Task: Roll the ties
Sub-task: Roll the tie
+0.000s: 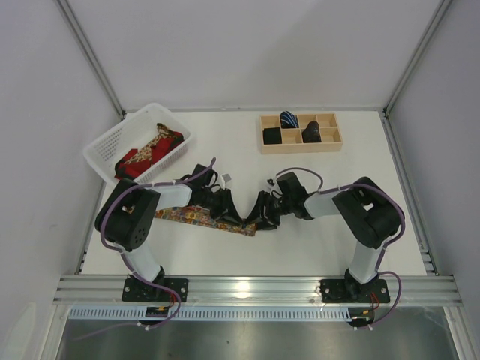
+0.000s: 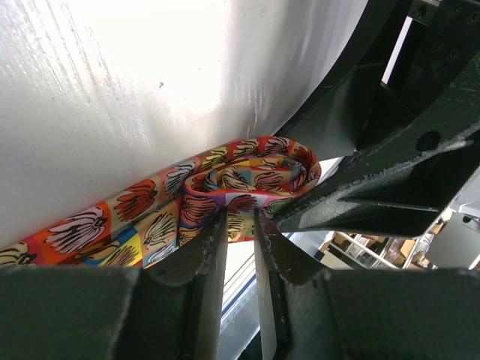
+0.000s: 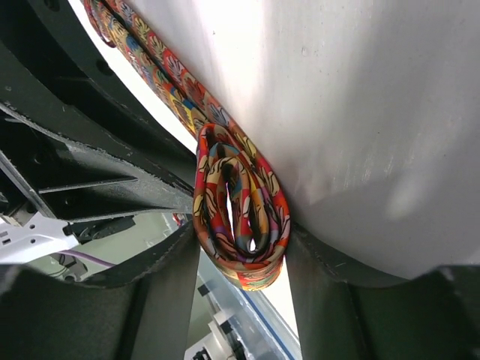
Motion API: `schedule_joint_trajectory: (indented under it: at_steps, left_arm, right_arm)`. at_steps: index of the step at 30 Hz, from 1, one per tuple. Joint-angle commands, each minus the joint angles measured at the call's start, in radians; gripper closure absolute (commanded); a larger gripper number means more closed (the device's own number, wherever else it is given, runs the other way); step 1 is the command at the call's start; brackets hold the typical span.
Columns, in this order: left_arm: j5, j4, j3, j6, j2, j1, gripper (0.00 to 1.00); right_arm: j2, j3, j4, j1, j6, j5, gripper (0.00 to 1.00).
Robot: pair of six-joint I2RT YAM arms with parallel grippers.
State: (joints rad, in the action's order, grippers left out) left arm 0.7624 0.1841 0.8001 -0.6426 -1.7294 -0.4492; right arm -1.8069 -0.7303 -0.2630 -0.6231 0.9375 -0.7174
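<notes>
A multicoloured floral tie [image 1: 191, 216] lies on the white table, running from below the left arm toward the middle. Its right end is wound into a small roll [image 3: 262, 202] that rests on the table in the wrist views. My right gripper [image 3: 241, 247] straddles this roll, with one finger pressed against each side. My left gripper [image 2: 240, 217] comes in from the other side, its narrow-set fingers pinching a fold of the tie [image 2: 255, 176] at the base of the roll. Both grippers [image 1: 251, 216] meet at the table's middle.
A white basket [image 1: 101, 150] at the back left holds red and gold ties [image 1: 150, 150]. A wooden compartment tray [image 1: 300, 147] at the back right holds rolled ties: one blue-striped [image 1: 289, 120] and two black [image 1: 271, 136]. Purple cables loop over both arms.
</notes>
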Motion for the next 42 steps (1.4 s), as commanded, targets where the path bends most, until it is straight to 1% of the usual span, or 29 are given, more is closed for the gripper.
schedule_joint_trajectory:
  at_steps: [1,3,4,9,10,13,15,16,18,19,24,27,29,30,31,32,33,35,36,38,39,42]
  left_arm:
    - [-0.015,-0.032,-0.009,0.043,-0.007,0.006,0.74]
    - [-0.018,-0.035,-0.012,0.046,-0.009,0.006,0.74]
    - [-0.018,-0.037,-0.013,0.044,-0.013,0.006,0.74]
    - [-0.023,-0.035,-0.016,0.044,-0.028,0.004,0.75]
    - [-0.025,-0.029,-0.012,0.049,-0.035,0.003,0.76]
    - [-0.028,-0.015,0.002,0.052,-0.047,-0.006,0.78]
    - [-0.032,-0.012,0.011,0.049,-0.052,-0.020,0.78]
    - [-0.034,-0.012,0.014,0.044,-0.053,-0.025,0.79]
    - [-0.035,-0.018,0.027,0.034,-0.061,-0.046,0.80]
    - [-0.037,-0.020,0.034,0.023,-0.064,-0.054,0.80]
    - [-0.046,-0.047,0.060,-0.022,-0.087,-0.130,0.81]
    - [-0.057,-0.083,0.079,-0.069,-0.105,-0.178,0.81]
    - [-0.067,-0.100,0.097,-0.104,-0.124,-0.207,0.82]
    - [-0.078,-0.106,0.102,-0.117,-0.130,-0.213,0.82]
    - [-0.084,-0.113,0.108,-0.143,-0.140,-0.220,0.82]
    - [-0.084,-0.132,0.108,-0.156,-0.147,-0.227,0.82]
    - [-0.083,-0.143,0.108,-0.181,-0.151,-0.230,0.83]
    - [-0.084,-0.162,0.105,-0.198,-0.162,-0.236,0.83]
    - [-0.087,-0.166,0.103,-0.203,-0.162,-0.235,0.83]
    - [-0.095,-0.164,0.102,-0.204,-0.162,-0.235,0.83]
    - [-0.097,-0.163,0.103,-0.203,-0.162,-0.235,0.83]
    - [-0.097,-0.161,0.102,-0.203,-0.164,-0.235,0.83]
  right_arm:
    - [-0.017,-0.034,0.054,-0.007,-0.032,0.013,0.48]
    - [-0.015,-0.037,0.068,-0.007,-0.035,0.015,0.51]
    - [-0.014,-0.043,0.079,-0.007,-0.037,0.012,0.56]
    - [0.001,-0.067,0.149,-0.003,-0.051,0.022,0.68]
    - [0.004,-0.072,0.175,0.000,-0.051,0.019,0.74]
    - [0.027,-0.096,0.243,0.005,-0.065,0.013,0.85]
    - [0.034,-0.122,0.275,0.011,-0.081,0.001,0.91]
    - [0.037,-0.133,0.328,0.013,-0.086,-0.005,0.95]
    - [0.046,-0.159,0.370,0.023,-0.109,-0.016,1.00]
    - [0.053,-0.164,0.408,0.025,-0.117,-0.019,1.00]
    - [0.080,-0.169,0.481,0.075,-0.160,-0.031,1.00]
    - [0.070,-0.166,0.546,0.117,-0.222,-0.045,1.00]
    - [0.060,-0.169,0.580,0.138,-0.299,-0.044,1.00]
    - [0.055,-0.172,0.615,0.157,-0.325,-0.040,0.99]
    - [0.052,-0.175,0.628,0.166,-0.356,-0.040,0.89]
    - [0.049,-0.179,0.645,0.172,-0.405,-0.028,0.82]
    - [0.053,-0.181,0.684,0.180,-0.426,-0.014,0.70]
    - [0.064,-0.163,0.696,0.203,-0.450,-0.022,0.61]
    - [0.073,-0.150,0.696,0.212,-0.450,-0.028,0.52]
    - [0.118,-0.120,0.693,0.226,-0.448,-0.034,0.46]
    - [0.132,-0.088,0.680,0.227,-0.442,-0.034,0.41]
    - [0.184,-0.028,0.645,0.240,-0.418,-0.051,0.37]
